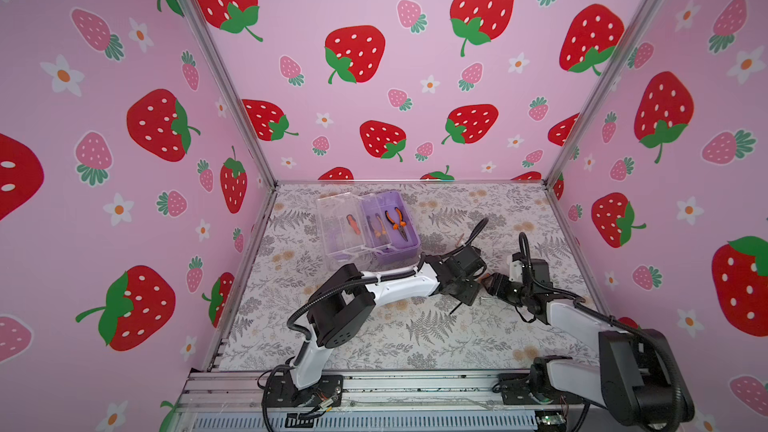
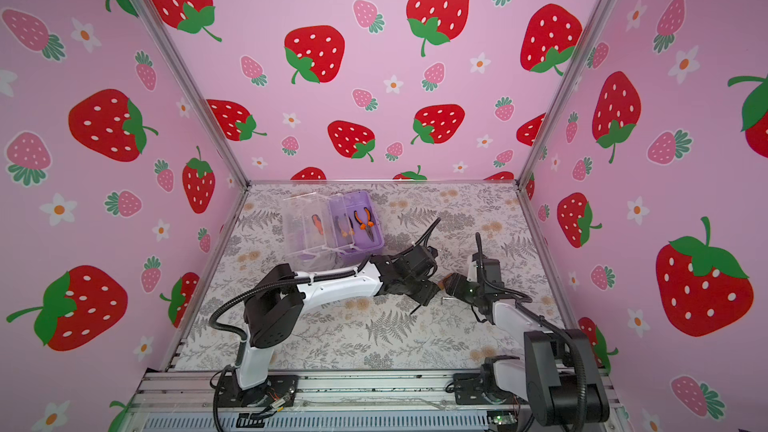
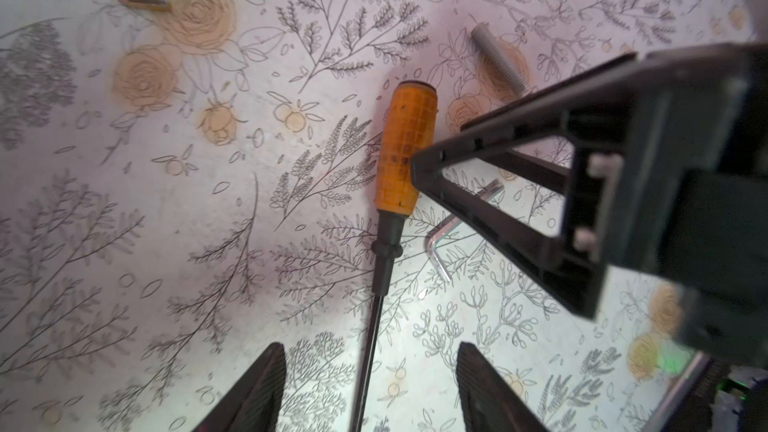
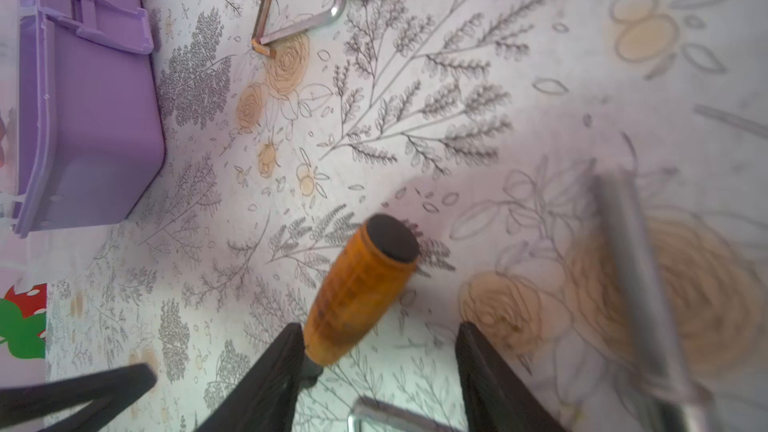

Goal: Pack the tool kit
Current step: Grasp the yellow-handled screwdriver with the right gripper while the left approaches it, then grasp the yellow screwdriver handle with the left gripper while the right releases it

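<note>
Black left gripper (image 3: 370,347): spread, astride the screwdriver (image 3: 405,147) shaft, pinching nothing. Spread right gripper (image 4: 379,326) flanks its handle, one finger touching. A hex key (image 3: 440,243) and bolt (image 3: 496,56) lie unpacked nearby. At the table's far left the kit (image 1: 368,226) sits open, pliers (image 1: 397,222) inside. Judged about half packed.

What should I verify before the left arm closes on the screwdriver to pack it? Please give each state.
1. The tool kit is open: ok.
2. The screwdriver shaft lies between the open left gripper jaws: ok.
3. The right gripper is clear of the handle: not ok, one finger lies against it.
4. The hex key is apart from the shaft: ok.
5. Room beside the pliers inside: cannot tell.
</note>
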{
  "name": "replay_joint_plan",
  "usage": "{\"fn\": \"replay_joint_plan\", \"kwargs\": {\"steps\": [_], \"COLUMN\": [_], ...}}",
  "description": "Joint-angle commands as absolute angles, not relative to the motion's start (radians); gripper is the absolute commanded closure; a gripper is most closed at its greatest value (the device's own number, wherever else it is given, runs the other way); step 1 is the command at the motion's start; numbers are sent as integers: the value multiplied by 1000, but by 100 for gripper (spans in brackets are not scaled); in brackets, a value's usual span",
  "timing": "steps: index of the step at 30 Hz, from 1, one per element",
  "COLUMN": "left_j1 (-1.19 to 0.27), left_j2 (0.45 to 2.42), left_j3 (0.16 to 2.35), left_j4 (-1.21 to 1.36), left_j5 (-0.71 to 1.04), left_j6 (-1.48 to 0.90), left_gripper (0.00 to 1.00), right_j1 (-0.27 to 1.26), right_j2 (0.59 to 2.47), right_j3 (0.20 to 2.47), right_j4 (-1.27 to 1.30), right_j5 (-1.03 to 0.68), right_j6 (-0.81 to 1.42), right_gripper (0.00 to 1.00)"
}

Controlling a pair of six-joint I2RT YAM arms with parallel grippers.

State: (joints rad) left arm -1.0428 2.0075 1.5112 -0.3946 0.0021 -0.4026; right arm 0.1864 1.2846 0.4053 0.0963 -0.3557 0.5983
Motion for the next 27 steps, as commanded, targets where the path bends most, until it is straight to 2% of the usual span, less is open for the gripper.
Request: {"fn": "replay_joint_plan", "kwargs": {"steps": [1,3,6,11,17,21,27], "left_j1": [-1025,-1013,-983,-905,-873,-868,-829], "left_j2": [1927,1879,1809,1686,1612,1598,1573], "left_j3": [1450,1399,1317,1171,1108,1107,1090], "left_j4": [-375,-371,-358,-310,-301,-245,-96], "left_j5": [-20,-33,-31,17,57,144,324], "left_j6": [-431,-435,-453,-492,-478,-499,-600], "left_gripper": [32,32,31,31,27,22,20], "right_j1": [229,263,316,385,409,432,451], "right_j2": [1378,1437,1524,1644,1642,1540,1378], "right_j3": [503,544,589,641,651,668,647], "right_j4": [76,64,77,128,313,414,531], "right_j5": [-302,-284,-285,-293,-467,-568,-630], "right_j6": [563,558,577,623,722,755,806], "right_gripper": [42,49,65,84,93,97,100]}}
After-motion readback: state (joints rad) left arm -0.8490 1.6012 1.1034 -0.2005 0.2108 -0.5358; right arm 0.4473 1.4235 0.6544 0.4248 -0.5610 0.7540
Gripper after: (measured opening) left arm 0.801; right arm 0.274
